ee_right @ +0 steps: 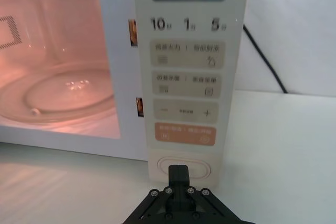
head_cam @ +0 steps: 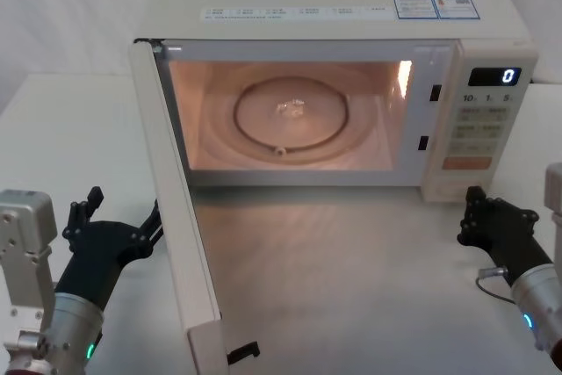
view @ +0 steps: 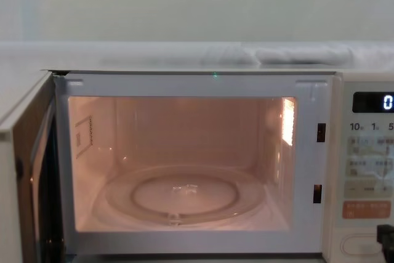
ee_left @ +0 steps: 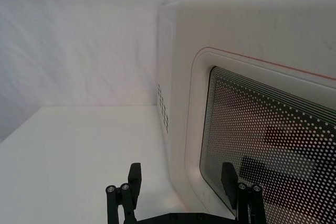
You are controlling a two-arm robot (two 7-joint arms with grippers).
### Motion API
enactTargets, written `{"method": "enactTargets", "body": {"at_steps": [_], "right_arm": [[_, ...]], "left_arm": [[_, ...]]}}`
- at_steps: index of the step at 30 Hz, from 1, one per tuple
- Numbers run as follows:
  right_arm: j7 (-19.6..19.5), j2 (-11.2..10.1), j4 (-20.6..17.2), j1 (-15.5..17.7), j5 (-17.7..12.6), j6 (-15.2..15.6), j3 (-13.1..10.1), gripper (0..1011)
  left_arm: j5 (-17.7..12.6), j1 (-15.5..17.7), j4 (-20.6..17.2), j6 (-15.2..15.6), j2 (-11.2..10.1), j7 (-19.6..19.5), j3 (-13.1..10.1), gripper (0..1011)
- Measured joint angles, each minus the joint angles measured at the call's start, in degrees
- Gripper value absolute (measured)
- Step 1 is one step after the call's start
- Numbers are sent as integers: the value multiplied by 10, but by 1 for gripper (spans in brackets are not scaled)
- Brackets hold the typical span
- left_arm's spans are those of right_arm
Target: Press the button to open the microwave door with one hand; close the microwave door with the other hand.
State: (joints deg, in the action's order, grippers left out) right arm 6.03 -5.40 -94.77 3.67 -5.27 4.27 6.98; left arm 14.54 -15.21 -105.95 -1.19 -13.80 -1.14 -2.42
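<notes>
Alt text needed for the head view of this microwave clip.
The microwave door stands wide open toward the robot, showing a lit cavity with a glass turntable. The left tool sits outside the door, fingers spread; the right tool rests below the control panel.

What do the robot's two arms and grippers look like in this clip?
Both arms are silver-grey cylinders ending in black two-finger grippers. The left gripper has a boxy grey metal bracket beside its wrist and a green light; the right gripper shows a blue-green light and a thin grey cable.

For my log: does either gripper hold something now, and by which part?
Nothing is held: left gripper open beside the microwave door; right gripper shut before the button.
</notes>
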Motion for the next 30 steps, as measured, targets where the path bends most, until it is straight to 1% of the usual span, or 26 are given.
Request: {"method": "enactTargets", "body": {"at_steps": [2, 3, 5, 7, 8, 11, 12, 16, 24, 30], "right_arm": [[0, -2, -14, 8, 0, 3, -1, 0], [0, -5, -30, 15, 1, 7, -3, 0], [0, -7, -43, 21, 1, 11, -5, 0], [0, -11, -69, 32, 1, 20, -10, 0], [0, -11, -69, 32, 1, 20, -10, 0], [0, -15, -92, 41, 0, 27, -18, 0], [0, -15, -92, 41, 0, 27, -18, 0], [-2, -21, -114, 49, 1, 33, -27, 0], [-2, -28, -141, 61, 5, 38, -39, 0], [-3, -33, -153, 71, 7, 40, -54, 0]], "left_arm": [[0, 0, 0, 0, 0, 0, 0, 1001], [0, 0, 0, 0, 0, 0, 0, 1001], [0, 0, 0, 0, 0, 0, 0, 1001], [0, 0, 0, 0, 0, 0, 0, 1001], [0, 0, 0, 0, 0, 0, 0, 1001], [0, 0, 0, 0, 0, 0, 0, 1001], [0, 0, 0, 0, 0, 0, 0, 1001], [0, 0, 0, 0, 0, 0, 0, 1001], [0, 0, 0, 0, 0, 0, 0, 1001], [0, 0, 0, 0, 0, 0, 0, 1001]]}}
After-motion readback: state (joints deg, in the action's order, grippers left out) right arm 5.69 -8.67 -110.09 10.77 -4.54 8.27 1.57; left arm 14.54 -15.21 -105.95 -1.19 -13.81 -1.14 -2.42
